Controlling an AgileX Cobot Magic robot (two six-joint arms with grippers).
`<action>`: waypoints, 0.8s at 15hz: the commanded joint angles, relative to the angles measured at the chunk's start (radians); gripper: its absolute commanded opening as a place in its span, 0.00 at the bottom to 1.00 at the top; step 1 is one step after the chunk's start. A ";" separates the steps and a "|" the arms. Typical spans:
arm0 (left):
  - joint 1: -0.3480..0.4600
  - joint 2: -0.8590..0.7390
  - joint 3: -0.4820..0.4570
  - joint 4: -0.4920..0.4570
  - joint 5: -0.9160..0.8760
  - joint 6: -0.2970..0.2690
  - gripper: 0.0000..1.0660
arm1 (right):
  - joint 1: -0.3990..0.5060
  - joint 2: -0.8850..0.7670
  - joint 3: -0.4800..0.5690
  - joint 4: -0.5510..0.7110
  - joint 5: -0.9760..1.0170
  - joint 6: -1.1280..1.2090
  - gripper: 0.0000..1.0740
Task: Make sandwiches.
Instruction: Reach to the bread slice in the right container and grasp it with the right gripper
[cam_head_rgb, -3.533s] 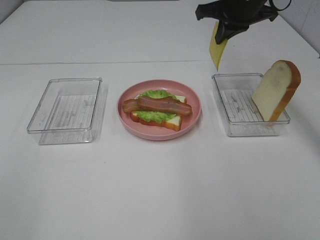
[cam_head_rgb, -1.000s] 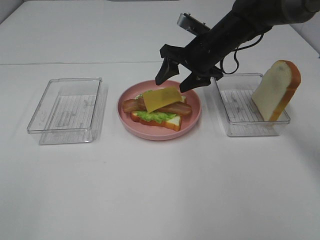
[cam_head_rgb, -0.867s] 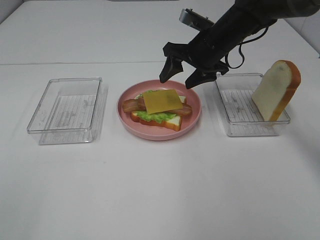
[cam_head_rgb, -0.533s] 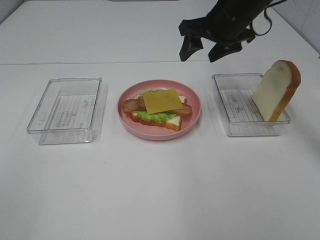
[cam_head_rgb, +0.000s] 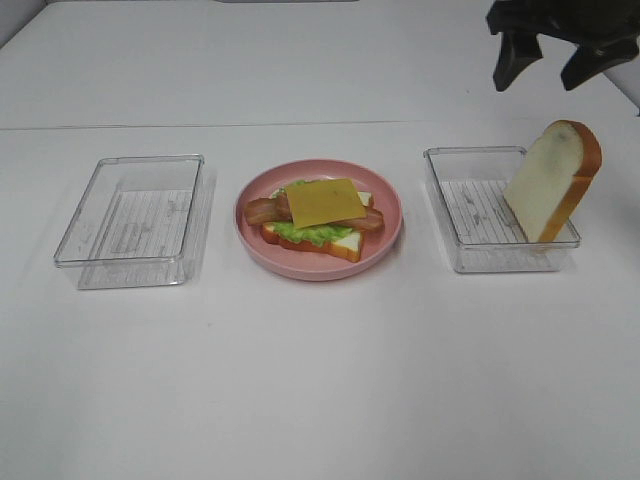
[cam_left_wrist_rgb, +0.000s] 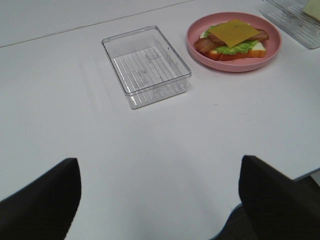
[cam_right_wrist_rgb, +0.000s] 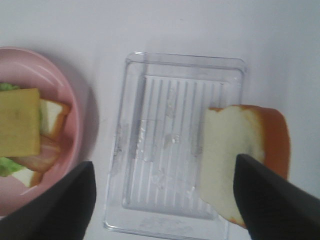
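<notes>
The open-faced sandwich (cam_head_rgb: 318, 218) lies on the pink plate (cam_head_rgb: 385, 240): bread, lettuce, bacon, and a yellow cheese slice (cam_head_rgb: 322, 200) on top. It also shows in the left wrist view as the sandwich (cam_left_wrist_rgb: 232, 40) and in the right wrist view as the cheese slice (cam_right_wrist_rgb: 19, 122). A loose bread slice (cam_head_rgb: 553, 180) leans upright against the far right side of the right clear tray (cam_head_rgb: 470, 258). My right gripper (cam_head_rgb: 552, 68) hangs open and empty high above that tray, over the bread slice (cam_right_wrist_rgb: 240, 155). My left gripper (cam_left_wrist_rgb: 160, 210) stands open and empty, well away from the plate.
An empty clear tray (cam_head_rgb: 130, 220) sits left of the plate, also seen as the tray (cam_left_wrist_rgb: 145, 65) in the left wrist view. The right tray (cam_right_wrist_rgb: 180, 145) holds only the bread slice. The white table's edge shows close to the left gripper's fingers (cam_left_wrist_rgb: 280, 200).
My right gripper let go of the cheese slice on top of the sandwich, then rose and swung right to above the right tray. The left gripper has stayed put.
</notes>
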 joint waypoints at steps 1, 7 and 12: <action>-0.001 -0.022 0.000 -0.006 -0.005 -0.002 0.76 | -0.075 -0.005 0.003 -0.003 0.031 -0.004 0.68; -0.001 -0.022 0.000 -0.006 -0.005 -0.002 0.76 | -0.228 0.014 0.004 0.233 0.052 -0.158 0.68; -0.001 -0.022 0.000 -0.006 -0.005 -0.002 0.76 | -0.236 0.122 0.004 0.236 0.070 -0.166 0.68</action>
